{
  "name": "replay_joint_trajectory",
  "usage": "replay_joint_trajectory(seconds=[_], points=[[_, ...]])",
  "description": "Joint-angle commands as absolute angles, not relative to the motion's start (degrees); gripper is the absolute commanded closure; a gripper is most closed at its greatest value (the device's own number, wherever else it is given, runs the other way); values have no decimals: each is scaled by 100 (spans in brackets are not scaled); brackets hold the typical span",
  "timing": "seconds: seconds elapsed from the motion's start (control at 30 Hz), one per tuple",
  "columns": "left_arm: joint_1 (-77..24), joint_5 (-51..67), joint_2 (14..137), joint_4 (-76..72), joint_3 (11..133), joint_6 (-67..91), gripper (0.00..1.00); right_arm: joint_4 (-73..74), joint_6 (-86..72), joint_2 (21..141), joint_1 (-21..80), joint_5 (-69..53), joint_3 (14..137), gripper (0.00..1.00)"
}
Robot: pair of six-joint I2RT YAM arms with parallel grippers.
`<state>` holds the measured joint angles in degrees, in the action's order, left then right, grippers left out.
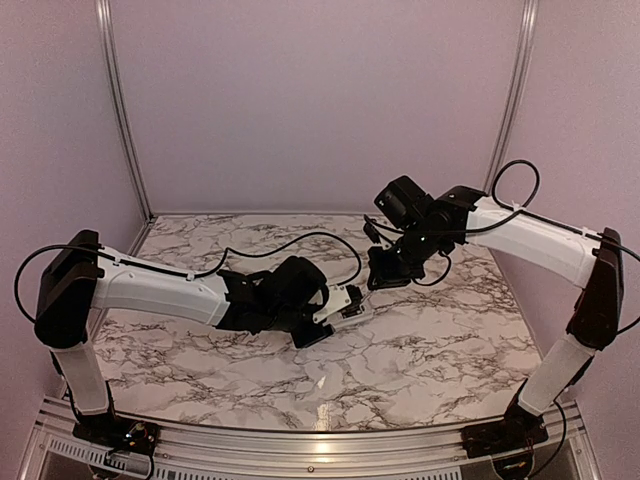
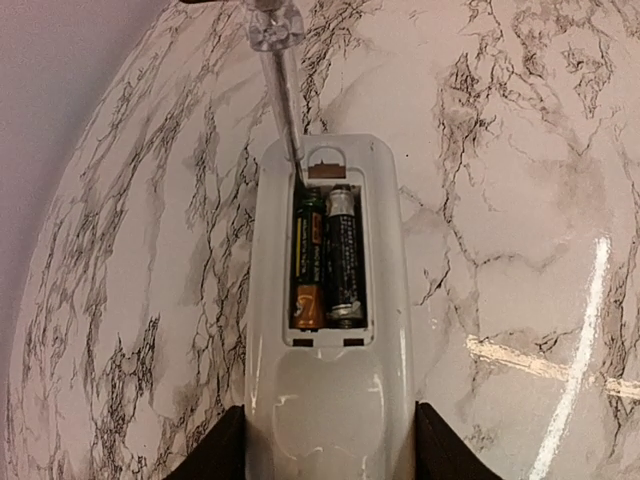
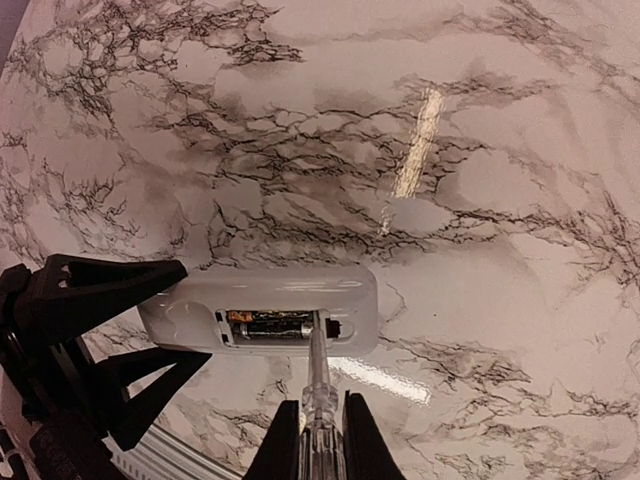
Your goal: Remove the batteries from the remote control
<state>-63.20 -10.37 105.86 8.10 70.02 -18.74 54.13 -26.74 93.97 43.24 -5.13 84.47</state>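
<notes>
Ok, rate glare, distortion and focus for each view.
Top external: dim, pinkish cast, faint reflection on the marble-patterned table. Left wrist: strong fisheye bending the table's edge, bright glare streak at right; the slim white plastic remote control and its two dark cylindrical batteries are sharp. Right wrist: a glare stripe on the marble; the clear-handled metal tool looks soft near the lens.

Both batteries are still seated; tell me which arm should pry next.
Right: the right gripper holds the screwdriver, tip in the compartment beside the batteries. The left gripper is busy clamping the remote control.
</notes>
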Motion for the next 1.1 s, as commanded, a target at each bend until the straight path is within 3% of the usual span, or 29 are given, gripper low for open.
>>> replay_joint_trajectory(seconds=[0.0, 0.7, 1.07], points=[[-6372, -1046, 10644, 563, 7188, -1846, 100, 5269, -2662, 9315, 4367, -650, 8297, 100], [-6372, -1096, 10237, -180, 6642, -1974, 100, 4606, -2800, 8425, 3627, -2134, 7453, 100], [-6372, -1115, 10105, -315, 6519, -1998, 100, 4519, -2923, 8193, 3590, -2206, 7211, 100]])
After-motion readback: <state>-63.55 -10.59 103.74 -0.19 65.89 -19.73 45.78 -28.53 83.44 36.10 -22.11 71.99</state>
